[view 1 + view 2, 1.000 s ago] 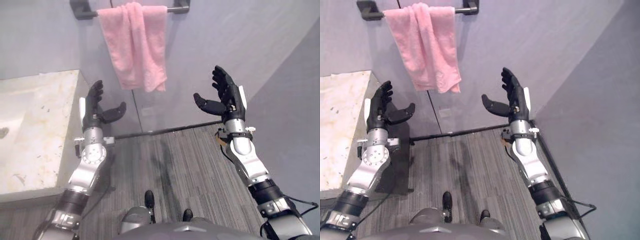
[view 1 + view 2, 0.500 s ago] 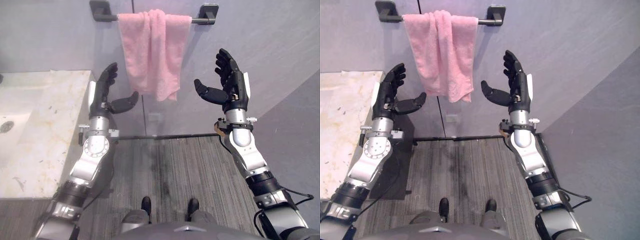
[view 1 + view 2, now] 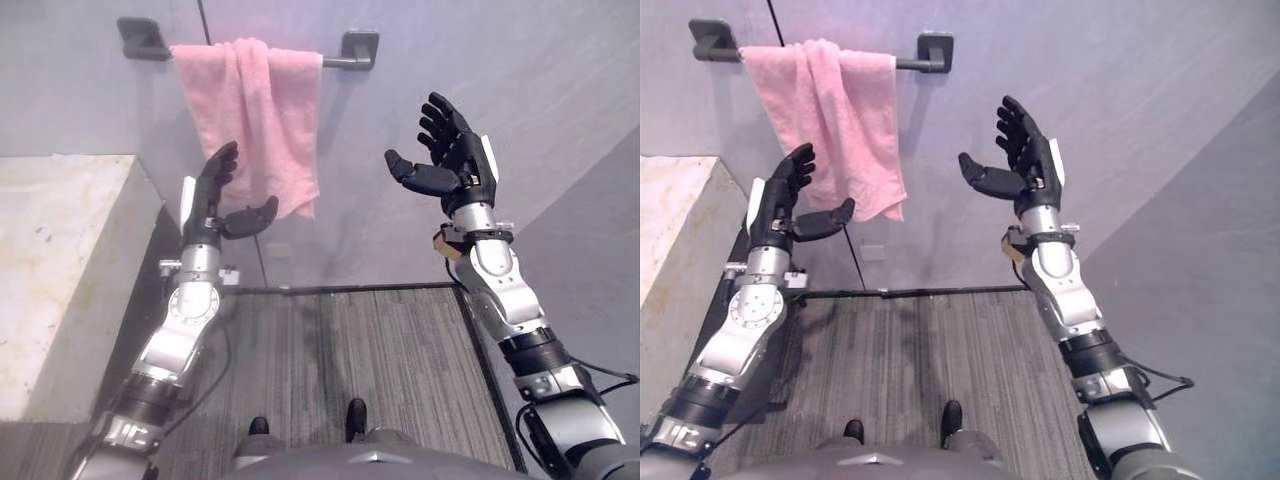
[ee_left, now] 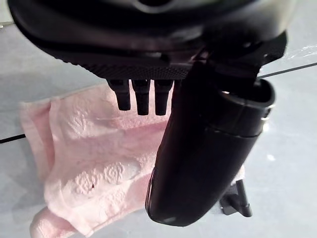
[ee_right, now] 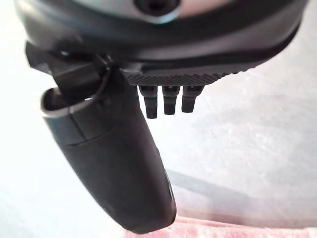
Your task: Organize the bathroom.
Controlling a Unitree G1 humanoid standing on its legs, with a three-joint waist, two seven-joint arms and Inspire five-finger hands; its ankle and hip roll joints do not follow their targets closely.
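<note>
One pink towel (image 3: 257, 120) hangs bunched over one dark rail (image 3: 345, 58) on the grey wall. The left hand (image 3: 212, 205) is raised just in front of the towel's lower edge, fingers straight, thumb out, holding nothing. The right hand (image 3: 447, 160) is up beside it, well apart, also spread and empty. One pale counter (image 3: 55, 270) sits at left.

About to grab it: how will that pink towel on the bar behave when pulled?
Likely floppy: the towel drapes in folds over the bar. Probably light, and it may slide off, since it hangs unevenly. Both hands, left and right, are open.
</note>
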